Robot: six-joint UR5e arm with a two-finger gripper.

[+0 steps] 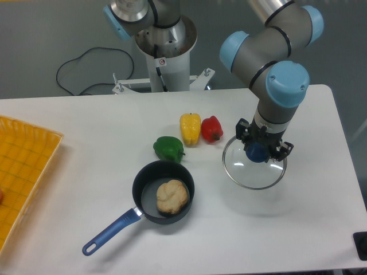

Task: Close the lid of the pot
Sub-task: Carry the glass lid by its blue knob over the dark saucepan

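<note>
Lid (254,170) knob in closed claw (257,151)

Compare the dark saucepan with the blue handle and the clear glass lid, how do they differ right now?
The dark round saucepan with a blue handle is opaque; the round clear glass lid with a blue knob is see-through. The saucepan sits free on the white table, holding a pale bun; the lid's knob is in the gripper. Both are round, similarly wide, with blue parts.

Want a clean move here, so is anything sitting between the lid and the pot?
Nothing visible does. The lid, gripped by its knob, has bare table between it and the pot; the peppers lie farther back.
</note>
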